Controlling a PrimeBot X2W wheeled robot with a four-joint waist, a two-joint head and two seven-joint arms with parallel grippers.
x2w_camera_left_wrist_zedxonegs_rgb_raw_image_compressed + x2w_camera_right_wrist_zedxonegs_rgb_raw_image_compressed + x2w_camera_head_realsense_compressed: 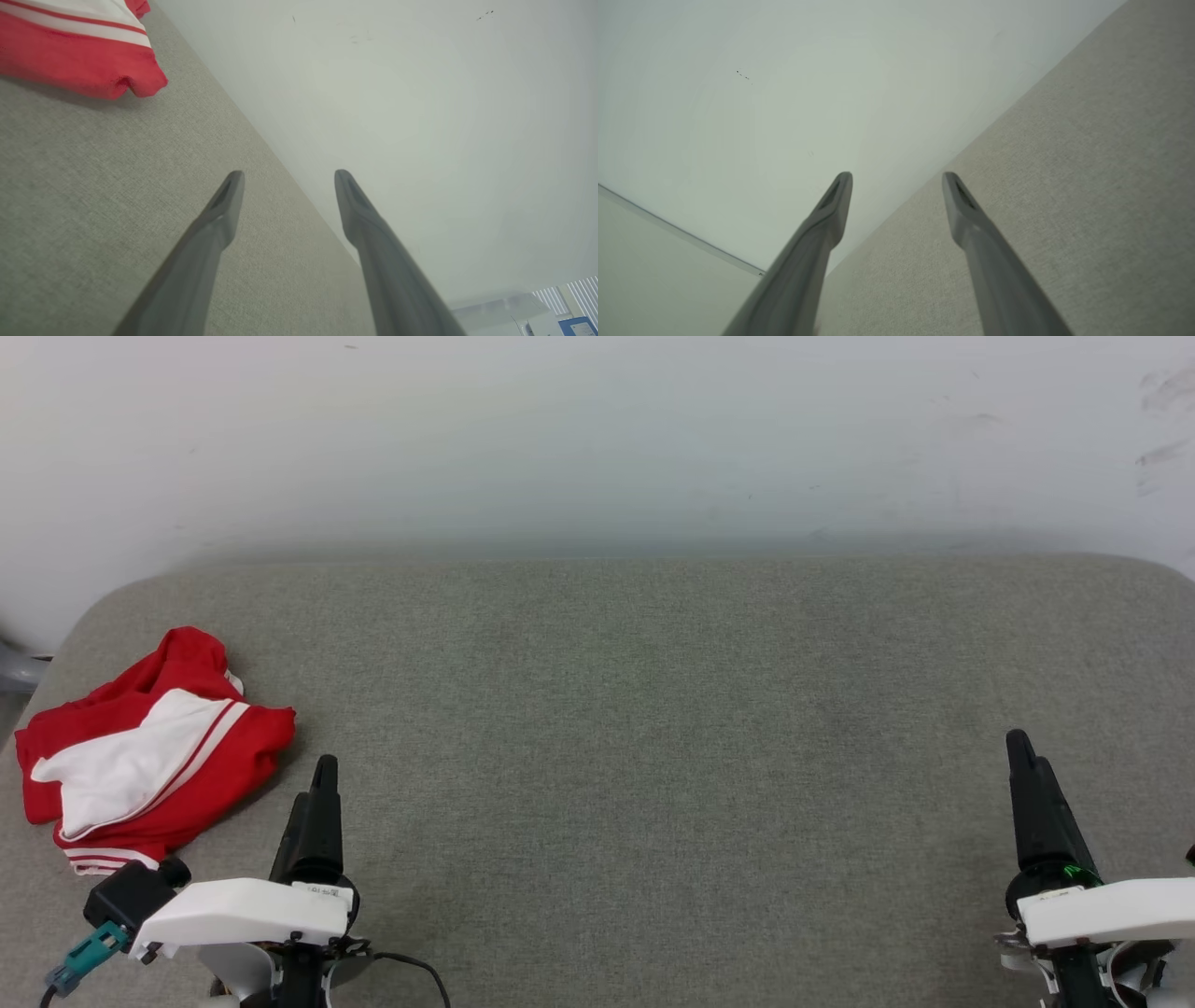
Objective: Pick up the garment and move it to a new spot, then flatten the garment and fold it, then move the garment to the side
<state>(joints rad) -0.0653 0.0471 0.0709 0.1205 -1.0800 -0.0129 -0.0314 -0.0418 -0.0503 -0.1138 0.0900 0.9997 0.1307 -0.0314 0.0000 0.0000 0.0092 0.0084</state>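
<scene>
Red jersey-style T-shirt with white sleeves and striped trim point(149, 756) seen crumpled in heap at left end of grey fabric-covered counter point(653, 709), white sleeve uppermost. Left gripper point(317, 789) held just right of heap and nearer, not touching it; dark fingers point(224, 205) spread apart, nothing between. Right gripper point(1027, 756) held at near right, well apart from T-shirt, fingers likewise parted, empty. Pale wall point(597, 448) seen beyond counter's far edge.
</scene>
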